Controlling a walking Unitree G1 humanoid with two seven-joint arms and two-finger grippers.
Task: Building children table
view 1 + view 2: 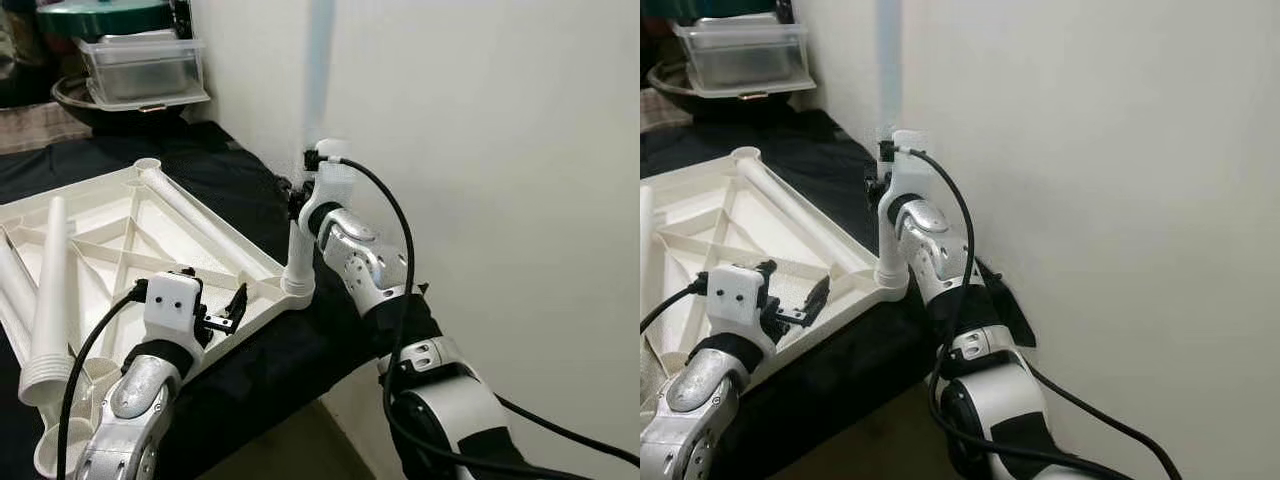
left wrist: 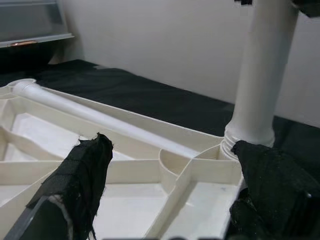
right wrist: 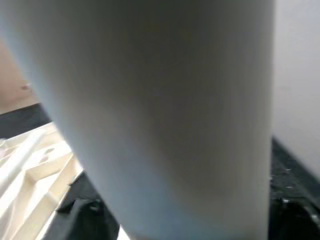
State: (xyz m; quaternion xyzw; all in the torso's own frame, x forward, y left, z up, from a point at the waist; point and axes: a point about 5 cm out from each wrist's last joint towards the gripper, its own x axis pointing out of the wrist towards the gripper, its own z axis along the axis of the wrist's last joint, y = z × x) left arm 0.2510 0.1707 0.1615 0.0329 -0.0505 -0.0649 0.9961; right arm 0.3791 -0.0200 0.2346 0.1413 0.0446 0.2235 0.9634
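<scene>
A white ribbed tabletop (image 1: 120, 235) lies upside down on black cloth. One white table leg (image 1: 297, 250) stands upright in the near right corner socket (image 2: 235, 145). My right gripper (image 1: 300, 197) is shut on that leg a little above the socket, and the leg (image 3: 165, 115) looms close in the right wrist view. My left gripper (image 1: 212, 296) hovers open over the tabletop's near edge, just left of the socket, its fingers (image 2: 80, 185) wide apart and holding nothing. Three loose legs lie on the tabletop.
Clear plastic boxes (image 1: 145, 65) sit on a dark bowl at the back left. A white wall (image 1: 480, 150) rises close on the right. The black cloth (image 1: 270, 375) drops off at the front edge toward the floor.
</scene>
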